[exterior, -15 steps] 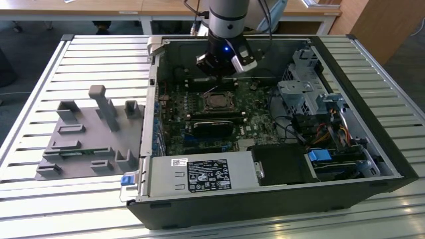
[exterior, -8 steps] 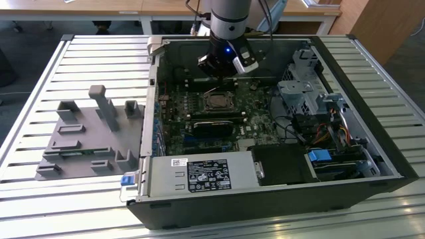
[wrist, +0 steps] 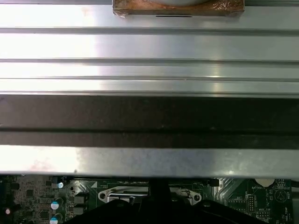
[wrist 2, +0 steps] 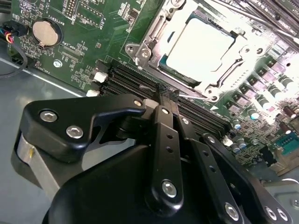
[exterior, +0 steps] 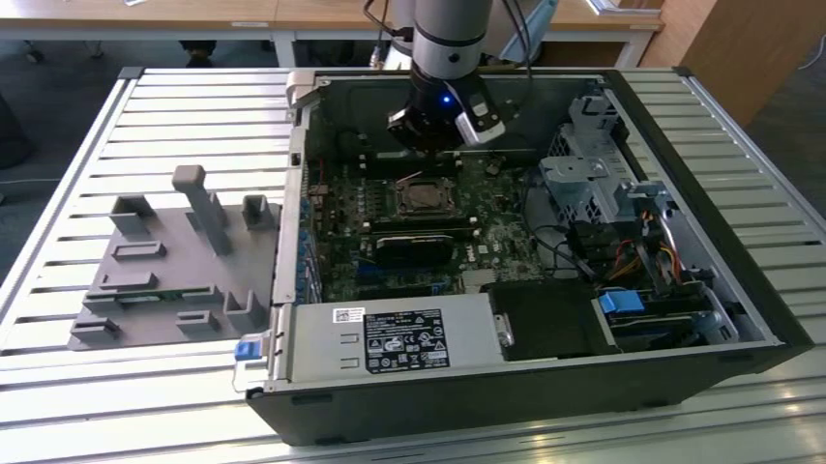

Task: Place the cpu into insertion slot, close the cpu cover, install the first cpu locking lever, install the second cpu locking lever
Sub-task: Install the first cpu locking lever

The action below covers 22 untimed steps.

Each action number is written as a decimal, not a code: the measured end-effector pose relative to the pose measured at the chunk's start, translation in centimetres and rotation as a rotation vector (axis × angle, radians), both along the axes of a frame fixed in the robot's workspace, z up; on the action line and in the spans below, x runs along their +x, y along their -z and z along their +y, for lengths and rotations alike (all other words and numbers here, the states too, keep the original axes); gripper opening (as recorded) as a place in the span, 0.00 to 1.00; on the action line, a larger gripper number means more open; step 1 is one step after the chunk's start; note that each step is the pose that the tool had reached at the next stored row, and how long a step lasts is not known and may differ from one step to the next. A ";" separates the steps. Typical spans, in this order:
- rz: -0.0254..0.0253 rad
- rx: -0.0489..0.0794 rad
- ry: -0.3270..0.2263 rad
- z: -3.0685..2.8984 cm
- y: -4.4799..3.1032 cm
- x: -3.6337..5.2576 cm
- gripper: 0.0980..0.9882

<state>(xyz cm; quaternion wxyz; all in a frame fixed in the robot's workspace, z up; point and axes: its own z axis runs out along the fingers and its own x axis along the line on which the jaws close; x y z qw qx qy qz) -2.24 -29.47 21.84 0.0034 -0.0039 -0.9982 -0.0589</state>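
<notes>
The cpu [wrist 2: 201,44], a pale square chip, lies in the insertion slot [exterior: 421,199] on the green board. The cpu cover [wrist 2: 223,77], a silvery frame, lies down around it. My gripper [wrist 2: 167,93] hangs just behind the socket, over the dark memory slots [wrist 2: 135,79], with its two black fingers [wrist 2: 162,116] pressed together. Right at the tips runs a thin bright locking lever [wrist 2: 194,96]; whether the fingers pinch it is hidden. In the exterior view the gripper [exterior: 436,145] stands low inside the case, at the socket's far edge.
The open black computer case [exterior: 722,290] lies on a slatted metal table [exterior: 193,106]. A power supply box [exterior: 394,340] sits at its front, a drive cage [exterior: 587,184] and cables at the exterior view's right. A grey fixture [exterior: 174,261] stands outside the case at that view's left.
</notes>
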 end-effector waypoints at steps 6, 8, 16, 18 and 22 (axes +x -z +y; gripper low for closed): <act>0.0000 0.000 0.000 0.01 0.35 0.34 0.02; 0.0001 0.000 0.000 0.01 0.46 0.42 0.02; 0.0000 0.000 0.000 0.03 1.08 0.59 0.02; 0.0000 0.000 0.000 0.03 1.23 0.62 0.02; 0.0001 0.000 0.000 0.05 1.53 0.68 0.02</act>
